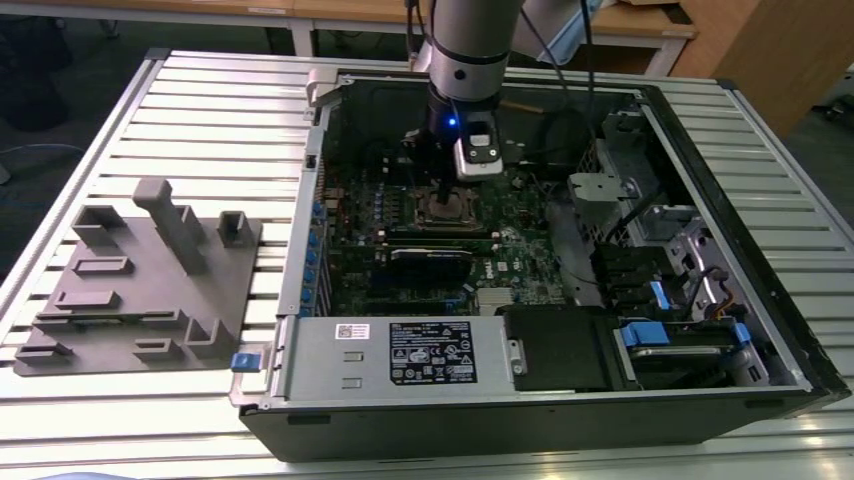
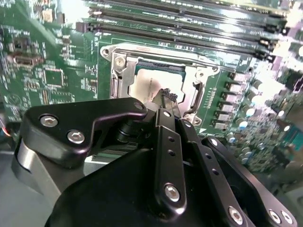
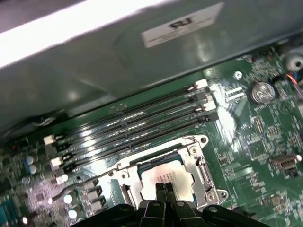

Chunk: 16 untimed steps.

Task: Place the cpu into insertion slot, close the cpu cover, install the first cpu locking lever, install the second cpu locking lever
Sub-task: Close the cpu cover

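Observation:
The cpu [image 2: 146, 85] lies flat in the insertion slot [image 1: 454, 214] on the green motherboard, its silver top showing in both wrist views. The cpu cover [image 3: 200, 163] is down, its silver frame [image 2: 119, 71] lying around the chip [image 3: 163, 174]. My gripper [image 1: 445, 195] hangs straight over the socket. Its black fingers are shut together with nothing between them, and the tips [image 2: 166, 94] rest on or just above the chip's top [image 3: 164, 187]. A thin wire lever [image 3: 156, 145] runs along the socket's side nearest the memory slots. I cannot tell whether it is latched.
Several long black memory slots [image 3: 137, 123] lie beside the socket. The open computer case [image 1: 747, 150] holds a power supply [image 1: 427, 355] at the front and drive bays [image 1: 667, 300] at the exterior view's right. A grey fixture plate [image 1: 140, 290] sits on the slatted table at the exterior view's left.

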Each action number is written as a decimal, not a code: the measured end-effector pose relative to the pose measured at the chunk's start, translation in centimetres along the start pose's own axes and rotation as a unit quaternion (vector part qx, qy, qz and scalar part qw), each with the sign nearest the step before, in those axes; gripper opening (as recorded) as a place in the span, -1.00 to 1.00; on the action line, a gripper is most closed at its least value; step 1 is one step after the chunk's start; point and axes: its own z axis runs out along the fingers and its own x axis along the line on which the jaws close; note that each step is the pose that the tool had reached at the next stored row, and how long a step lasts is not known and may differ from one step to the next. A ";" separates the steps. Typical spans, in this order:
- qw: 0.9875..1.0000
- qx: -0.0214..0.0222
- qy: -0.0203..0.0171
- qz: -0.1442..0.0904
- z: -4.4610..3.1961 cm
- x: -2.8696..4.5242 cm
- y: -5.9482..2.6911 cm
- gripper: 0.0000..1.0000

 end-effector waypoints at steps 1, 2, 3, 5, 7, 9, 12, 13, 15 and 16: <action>1.000 0.000 0.000 -0.009 0.00 0.00 0.00 -0.80; 1.000 0.000 0.000 -0.019 0.01 0.00 0.00 -0.80; 1.000 0.000 0.000 -0.028 0.01 0.00 0.00 -0.80; 0.999 0.000 0.001 -0.046 0.03 0.00 0.00 -0.80; 0.998 0.000 0.001 -0.063 0.04 0.00 0.00 -0.80; 0.997 0.000 0.001 -0.082 0.05 0.00 0.00 -0.80; 0.994 0.001 0.002 -0.109 0.07 0.00 0.00 -0.80; 0.993 0.001 0.002 -0.118 0.08 0.00 0.00 -0.80; 0.991 0.001 0.002 -0.136 0.10 0.00 0.00 -0.80; 0.989 0.001 0.002 -0.145 0.10 0.00 0.00 -0.80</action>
